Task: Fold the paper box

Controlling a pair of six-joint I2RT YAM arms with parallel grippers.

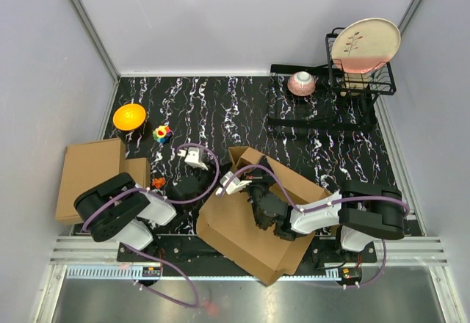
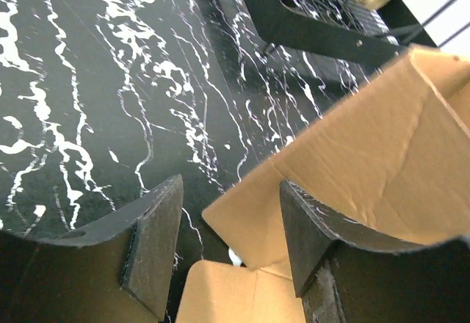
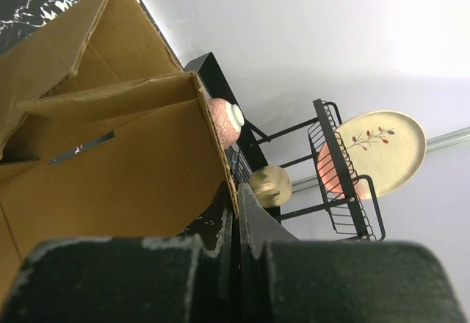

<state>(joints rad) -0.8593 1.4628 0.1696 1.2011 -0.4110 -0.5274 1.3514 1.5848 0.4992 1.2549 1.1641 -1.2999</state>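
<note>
The paper box (image 1: 235, 238) sits at six o'clock on our desk (image 1: 220, 110). Our left gripper (image 2: 231, 191) is spread. Our right gripper (image 3: 236, 213), pressed together, seems to pinch a wall, which may spring back if it slips.

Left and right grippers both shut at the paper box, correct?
Not quite: the left gripper is open, fingers apart with nothing between them, as the left wrist view shows. The right gripper is shut at the paper box.

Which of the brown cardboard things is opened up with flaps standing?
The paper box in the near middle of the table; its walls and flaps stand up. The cardboard stack at the left edge lies flat and closed.
</note>
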